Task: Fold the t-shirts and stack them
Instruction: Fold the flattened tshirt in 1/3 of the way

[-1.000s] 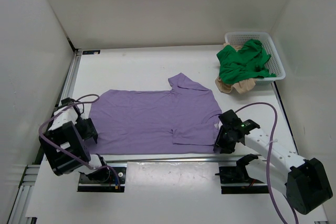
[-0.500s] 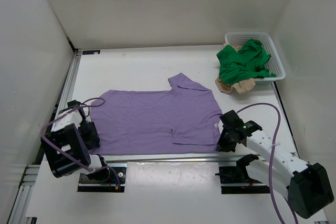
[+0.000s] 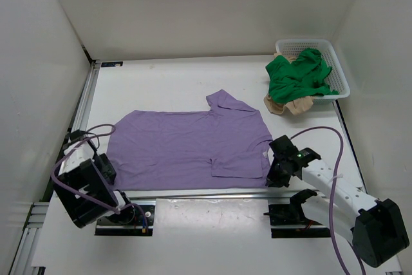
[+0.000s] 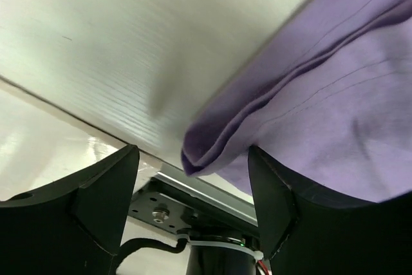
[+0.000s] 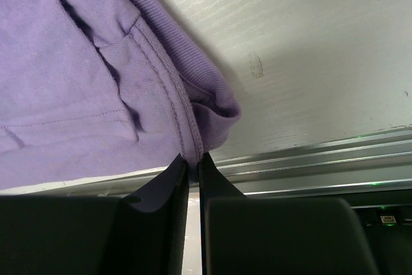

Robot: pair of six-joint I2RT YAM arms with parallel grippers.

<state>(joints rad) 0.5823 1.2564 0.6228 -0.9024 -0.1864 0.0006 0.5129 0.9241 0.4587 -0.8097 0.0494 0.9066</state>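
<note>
The left gripper (image 4: 191, 162) has its fingers (image 4: 106, 188) spread wide, with a folded corner of the lavender t-shirt (image 3: 193, 146) lying between them, unclamped. The right gripper (image 5: 193, 162) has its fingers pressed together, pinching the shirt's hem. The shirt lies flat mid-table, with the left gripper at its 8 o'clock corner and the right at 4 o'clock.

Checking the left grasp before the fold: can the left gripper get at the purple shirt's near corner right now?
Probably yes: the left gripper stands open with the purple shirt's folded corner lying between its jaws, and nothing blocks it.
</note>
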